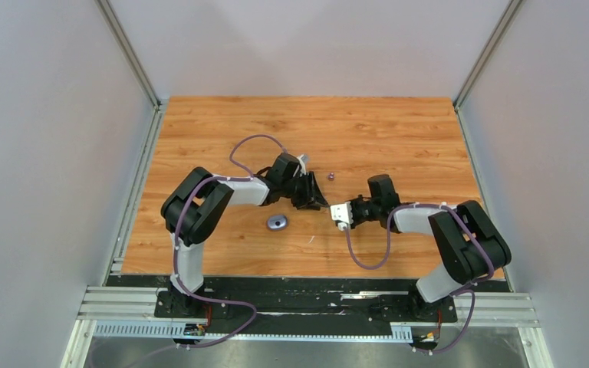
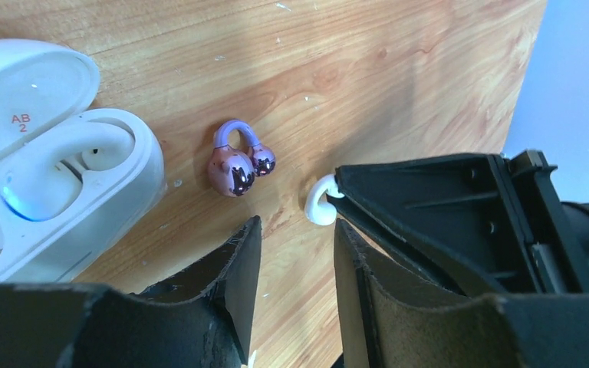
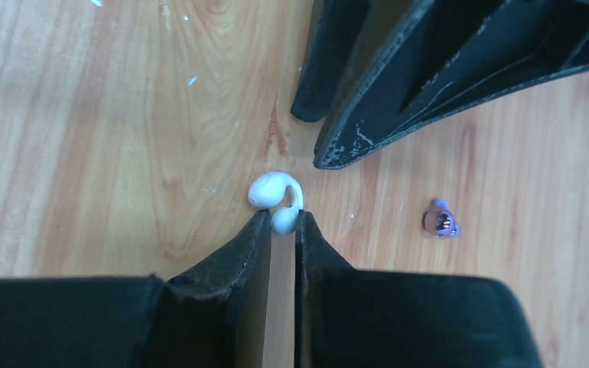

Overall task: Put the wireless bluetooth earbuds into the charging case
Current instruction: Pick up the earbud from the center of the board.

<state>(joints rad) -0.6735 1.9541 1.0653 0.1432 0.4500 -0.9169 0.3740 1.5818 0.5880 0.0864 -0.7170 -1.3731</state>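
Note:
In the right wrist view my right gripper [image 3: 284, 218] is shut on a white earbud [image 3: 274, 198] that rests on the wooden table. The same earbud [image 2: 321, 202] shows at the right gripper's tip in the left wrist view. My left gripper [image 2: 299, 226] is open and empty, just short of that earbud. A metallic lilac earbud [image 2: 238, 161] lies loose beside them; it also shows in the right wrist view [image 3: 440, 221] and the top view [image 1: 330, 175]. An open white case [image 2: 134, 180] with one white earbud [image 2: 61, 165] seated in it lies to the left.
A purple pebble-shaped case [image 1: 277, 222] lies on the table in front of the left arm. The two grippers [image 1: 318, 201] [image 1: 334, 211] nearly meet tip to tip at mid-table. Grey walls stand on the left, right and far sides.

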